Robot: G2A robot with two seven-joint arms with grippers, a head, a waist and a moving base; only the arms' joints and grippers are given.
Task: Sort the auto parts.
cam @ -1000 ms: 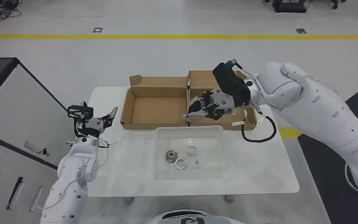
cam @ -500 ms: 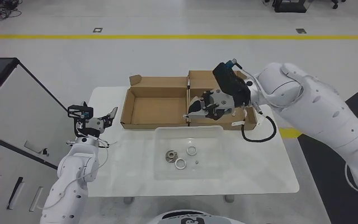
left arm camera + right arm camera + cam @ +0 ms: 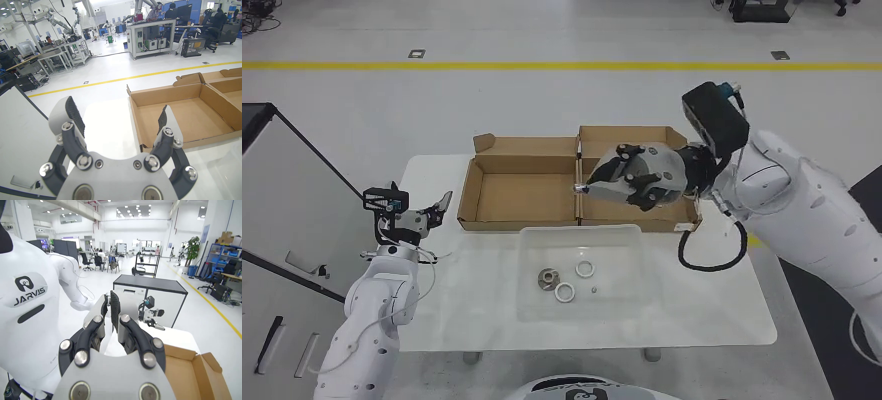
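Right end effector (image 3: 587,187) is closed to a narrow gap on a small threaded metal part (image 3: 108,298). It sits about over the wall between the left box (image 3: 517,195) and right box (image 3: 627,131), toward the worktop's (image 3: 712,300) far edge. The part is judged light, rigid and slippery, so a pad grip across the threads suits it. Left end effector (image 3: 117,103) is wide open and empty at the left edge. Against the earlier frame, the right wrist has risen and turned; the left arm is unchanged.

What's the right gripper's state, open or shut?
Shut on a small threaded metal part: the right gripper pinches it at its very tip.
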